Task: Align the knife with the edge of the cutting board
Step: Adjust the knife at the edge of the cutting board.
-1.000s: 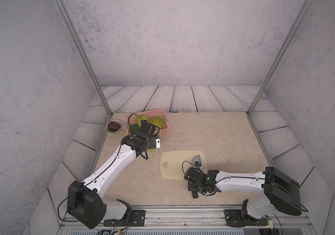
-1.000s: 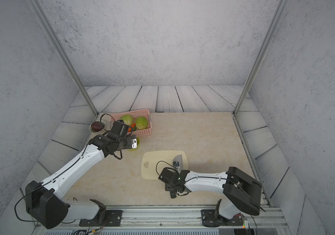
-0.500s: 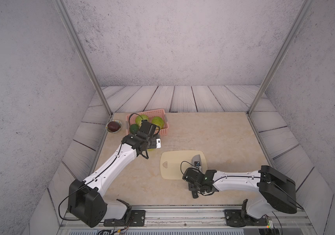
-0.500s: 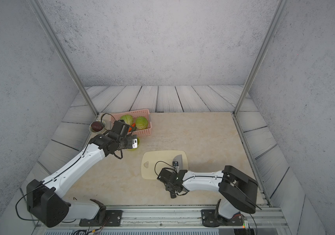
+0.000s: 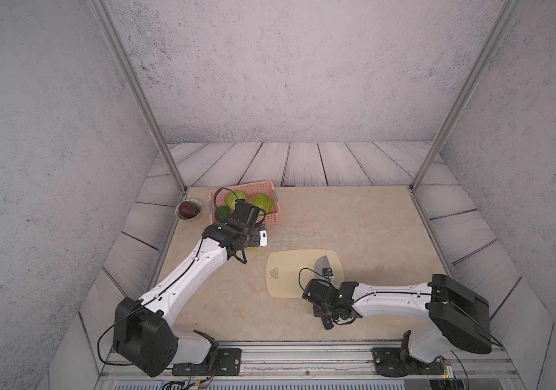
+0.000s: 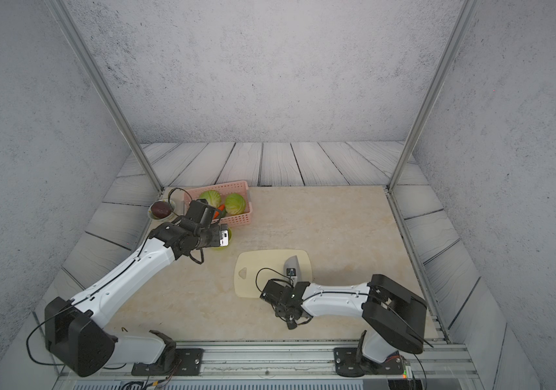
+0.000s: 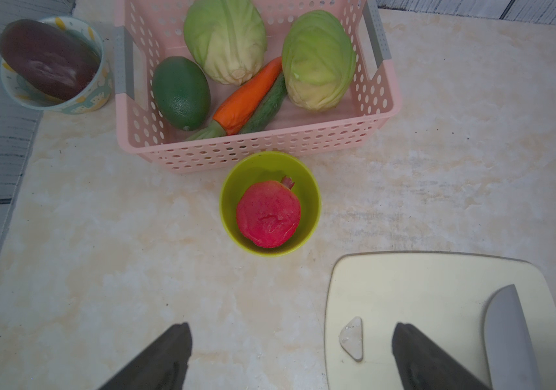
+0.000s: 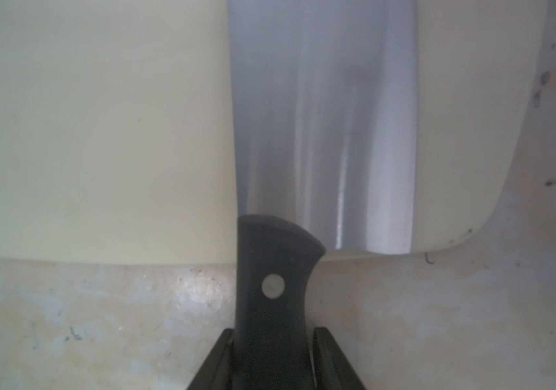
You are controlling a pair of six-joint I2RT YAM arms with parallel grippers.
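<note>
Knife [image 8: 324, 118]: blade flat on cutting board [image 5: 286, 273], 3 o'clock side, handle overhanging toward 6 o'clock above worktop [image 5: 371, 229]. Right fingers [image 8: 329, 368] clamped on handle, likely for swivelling it parallel. Left fingers [image 7: 168, 364] apart, idle.

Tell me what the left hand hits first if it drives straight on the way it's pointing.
Probably the green bowl holding the pomegranate, which sits centred ahead of the open left hand. Depth is unclear, so it might touch bare table just short of it.
</note>
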